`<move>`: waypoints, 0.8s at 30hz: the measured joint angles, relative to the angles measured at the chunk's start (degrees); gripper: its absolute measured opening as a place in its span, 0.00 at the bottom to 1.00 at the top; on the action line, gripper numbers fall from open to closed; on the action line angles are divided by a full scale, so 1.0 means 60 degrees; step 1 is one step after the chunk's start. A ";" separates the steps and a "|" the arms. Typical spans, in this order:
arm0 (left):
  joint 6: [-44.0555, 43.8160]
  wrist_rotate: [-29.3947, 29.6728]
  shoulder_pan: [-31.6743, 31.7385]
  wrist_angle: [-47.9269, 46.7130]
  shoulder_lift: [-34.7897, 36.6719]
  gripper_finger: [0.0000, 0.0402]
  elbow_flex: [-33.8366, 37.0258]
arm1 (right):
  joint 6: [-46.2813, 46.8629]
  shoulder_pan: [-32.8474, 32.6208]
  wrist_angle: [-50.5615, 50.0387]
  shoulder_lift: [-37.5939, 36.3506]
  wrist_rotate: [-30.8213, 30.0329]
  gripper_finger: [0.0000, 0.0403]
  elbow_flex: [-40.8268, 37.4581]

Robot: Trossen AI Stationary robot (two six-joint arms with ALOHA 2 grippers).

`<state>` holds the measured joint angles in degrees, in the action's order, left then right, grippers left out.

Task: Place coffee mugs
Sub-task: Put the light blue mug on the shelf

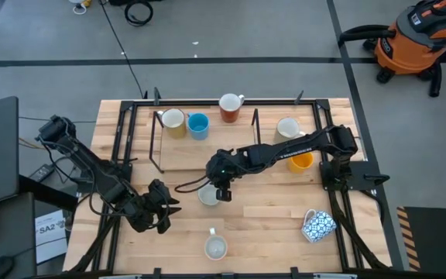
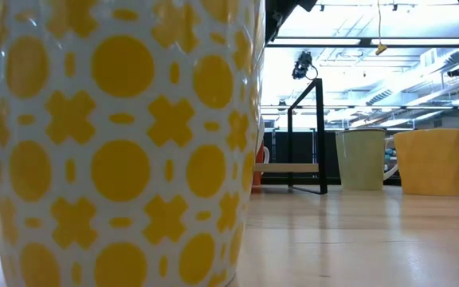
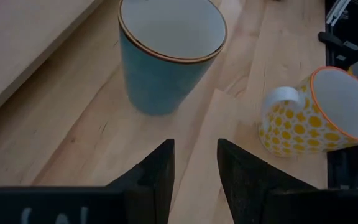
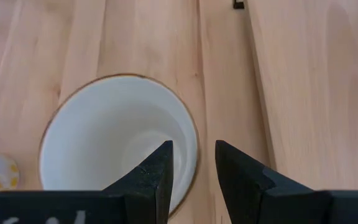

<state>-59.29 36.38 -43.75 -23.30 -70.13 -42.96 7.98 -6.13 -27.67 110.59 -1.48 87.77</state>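
As you had it at this moment, right gripper (image 1: 223,191): it hung over the middle mug's (image 1: 207,196) rim at mid-table, fingers parted, the rim under the gap; I saw no pinch on it.
Left gripper (image 3: 195,142): it waited raised near the table's (image 1: 269,213) front-left, fingers spread and holding nothing, facing the middle mug.
Middle mug: upright on the bare table, just in front of the raised board (image 1: 207,155).
Back row: you had the cream mug (image 1: 173,120), blue mug (image 1: 198,125), red-brown mug (image 1: 229,108) and white mug (image 1: 287,128) upright along the back, on or by the board.
Orange mug (image 1: 301,161): upright at the board's right front edge; whether on it or beside it I could not tell.
Front mug (image 1: 215,247): upright near the front edge, well apart from both grippers.
Patterned mug (image 1: 318,225): on its side at the front right.
Done, by my judgement: about five mugs looked placed.
Left, by my judgement: three for you, the middle mug first, then the front mug and the tipped patterned mug, which would need righting.
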 joint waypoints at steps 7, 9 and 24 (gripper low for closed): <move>0.0000 0.0000 0.0000 0.0001 0.0000 0.32 0.0000 | 0.0001 0.0000 -0.0084 -0.0001 -0.0067 0.31 0.0000; 0.0005 0.0000 0.0000 -0.0002 0.0000 0.32 0.0000 | 0.0001 0.0000 -0.0107 -0.0001 -0.0095 0.31 -0.0043; 0.0007 0.0000 0.0000 0.0000 0.0000 0.32 0.0000 | 0.0562 0.0000 -0.0125 -0.0019 -0.0203 0.30 -0.0455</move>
<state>-59.24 36.38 -43.75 -23.29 -70.13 -42.96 11.35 -6.13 -28.42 110.48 -2.69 85.03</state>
